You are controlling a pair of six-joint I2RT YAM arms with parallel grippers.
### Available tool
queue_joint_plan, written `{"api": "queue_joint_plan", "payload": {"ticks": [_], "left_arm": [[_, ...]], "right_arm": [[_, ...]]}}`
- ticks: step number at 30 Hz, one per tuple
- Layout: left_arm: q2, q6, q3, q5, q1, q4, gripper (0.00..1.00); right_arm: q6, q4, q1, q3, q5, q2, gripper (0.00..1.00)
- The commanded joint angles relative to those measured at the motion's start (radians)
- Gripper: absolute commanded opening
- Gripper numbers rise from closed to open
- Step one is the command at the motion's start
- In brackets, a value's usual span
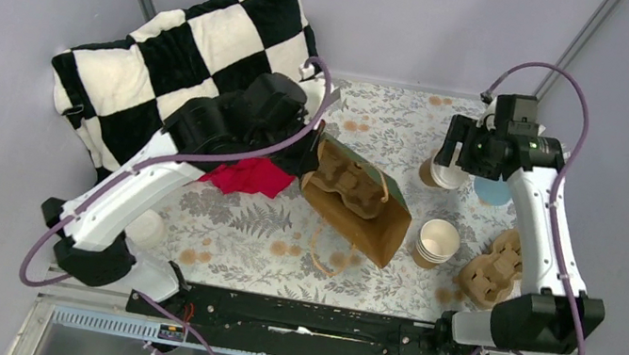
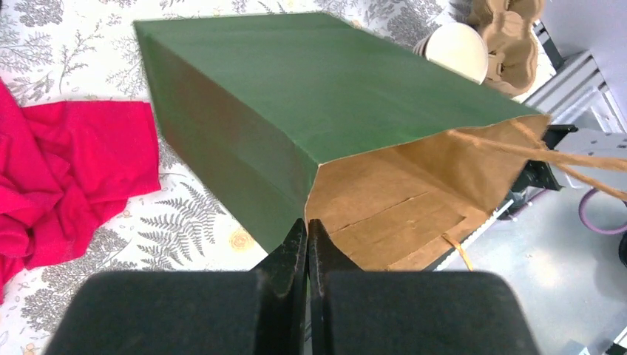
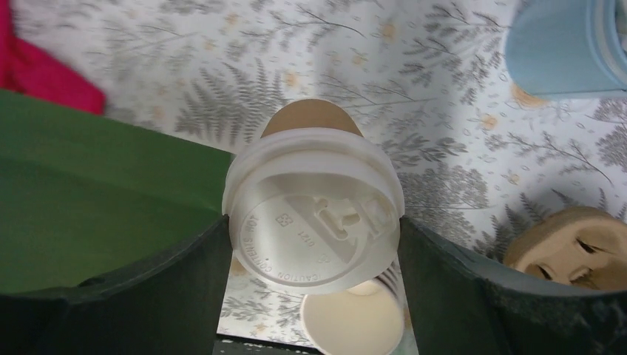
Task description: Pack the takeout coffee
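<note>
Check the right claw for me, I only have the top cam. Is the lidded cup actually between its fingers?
Observer: Yes. The right wrist view shows the lidded paper cup sitting in the right claw, and both fingers look pressed against the rim of its white lid.
Operator: And the left claw? I can't make it out under the arm.
Observer: The left wrist view shows the left claw shut, with its tips right at the mouth edge of the green paper bag. I can't tell whether it is pinching the paper.
</note>
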Motion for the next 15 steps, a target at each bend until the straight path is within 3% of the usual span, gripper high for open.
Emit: {"api": "queue_joint_plan", "payload": {"ticks": [1,6,15], "left_arm": [[-0.102,-0.012,-0.136,0.026,-0.003,0.148,0.0],[-0.116,-0.003,-0.23,0.0,-0.004,0.184,0.0],[-0.076,-0.035,-0.221,-0.045,-0.005,0.169,0.0]], "right_arm": [[0.024,0.011,-0.002,0.061,-0.167,-0.101,0.82],[0.043,0.008,-0.002,0.079,-0.247,-0.159,0.82],[0.001,0.026,0.063,0.128,-0.354,-0.226,0.8]]}}
